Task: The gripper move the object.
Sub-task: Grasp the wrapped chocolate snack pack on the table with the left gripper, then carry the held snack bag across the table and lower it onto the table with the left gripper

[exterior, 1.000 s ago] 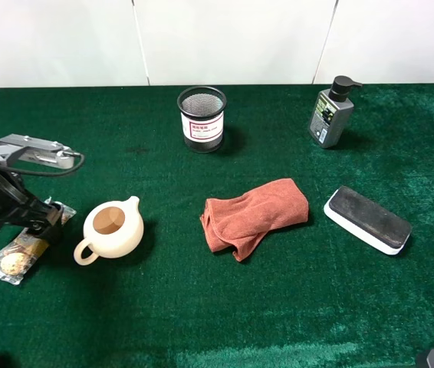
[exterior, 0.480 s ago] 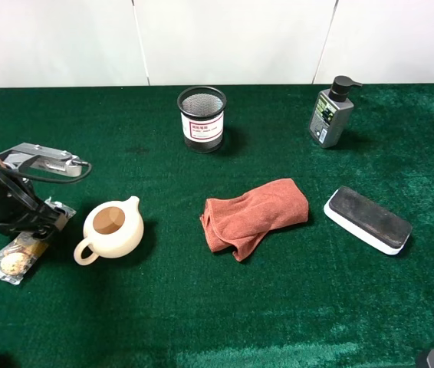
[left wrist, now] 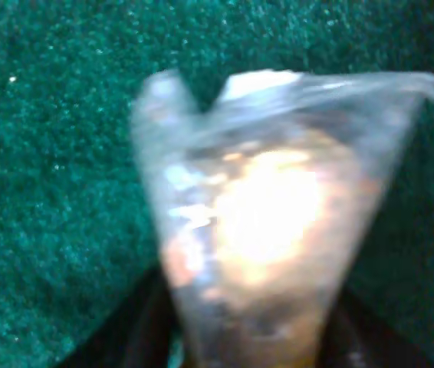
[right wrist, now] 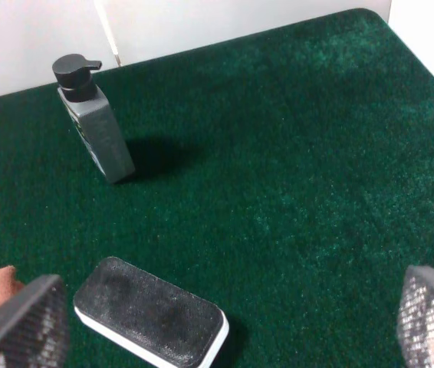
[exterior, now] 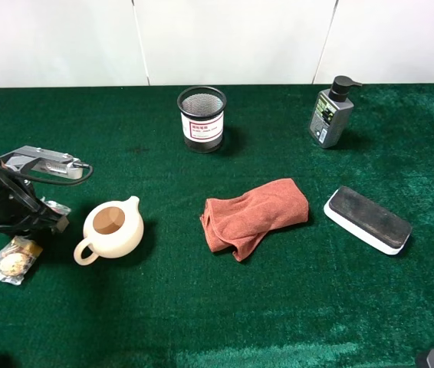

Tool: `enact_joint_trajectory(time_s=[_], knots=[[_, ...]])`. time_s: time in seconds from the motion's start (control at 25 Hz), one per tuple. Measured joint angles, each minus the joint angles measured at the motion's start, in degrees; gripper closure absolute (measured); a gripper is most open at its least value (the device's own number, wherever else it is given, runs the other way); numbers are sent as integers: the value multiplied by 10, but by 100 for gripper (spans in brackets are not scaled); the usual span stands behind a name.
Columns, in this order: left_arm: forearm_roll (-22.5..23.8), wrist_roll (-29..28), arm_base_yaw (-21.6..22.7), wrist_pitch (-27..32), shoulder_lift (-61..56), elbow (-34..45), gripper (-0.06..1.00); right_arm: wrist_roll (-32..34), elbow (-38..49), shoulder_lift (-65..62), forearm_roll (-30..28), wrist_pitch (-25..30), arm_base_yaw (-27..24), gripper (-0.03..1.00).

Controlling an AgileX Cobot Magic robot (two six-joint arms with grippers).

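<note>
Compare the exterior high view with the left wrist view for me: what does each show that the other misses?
Only exterior high: the cream teapot, rust-red cloth, mesh cup, pump bottle, eraser, and the left gripper working near the table's left edge.

Only left wrist: a blurred close-up of the packet of sweets, its clear end crumpled, with dark fingers on either side of its base.

Both: that packet and the green table cover.

Swung the grey module [exterior: 44, 161] on the dark left arm rightward and nearer. Brought the black two-fingered claw [exterior: 52, 224] lower onto the far end of the clear plastic packet of round golden-brown sweets [exterior: 10, 259], hiding more of it than before.
</note>
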Motion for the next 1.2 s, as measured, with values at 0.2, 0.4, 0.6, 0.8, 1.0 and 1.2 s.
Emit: enact_joint_trajectory(time_s=[0.2,0.4,0.6,0.8,1.0,1.2], knots=[[-1,-1,0,2,-1,0,73,0,0,0,0,0,0,32],[-1,-1,0,2,-2,0,73,0,0,0,0,0,0,32],[-1,-1,0,4,-3,0,73,0,0,0,0,0,0,32],[-1,-1,0,37,-9,-14,74,0,0,0,0,0,0,32],[-1,-1,0,117,-53,-64,75,0,0,0,0,0,0,32],[-1,-2,0,224,-100,-138,75,0,0,0,0,0,0,32]])
